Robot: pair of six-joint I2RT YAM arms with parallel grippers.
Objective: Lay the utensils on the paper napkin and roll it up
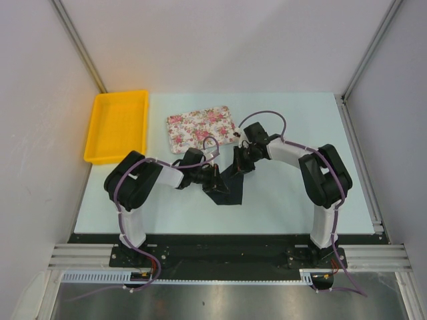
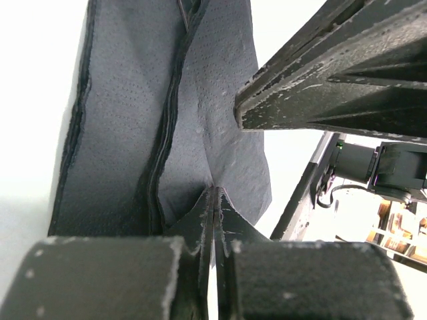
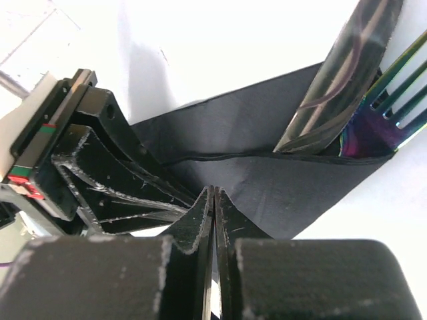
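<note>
The black paper napkin (image 1: 227, 192) lies folded mid-table between both arms, one part lifted toward the right arm. My left gripper (image 1: 215, 177) is shut, its tips (image 2: 213, 193) pinching a puckered spot of the napkin (image 2: 113, 133). My right gripper (image 1: 241, 165) is shut too, its tips (image 3: 213, 192) on a raised flap of the napkin (image 3: 320, 187). The utensils poke out of the fold: a shiny blade-like piece (image 3: 340, 80) and iridescent fork tines (image 3: 393, 100). The two grippers are almost touching; the right one's fingers (image 2: 320, 87) show in the left wrist view.
A pink-flowered rectangular tray (image 1: 200, 127) sits just behind the grippers. A yellow bin (image 1: 117, 125) stands at the table's back left corner. White walls close in both sides.
</note>
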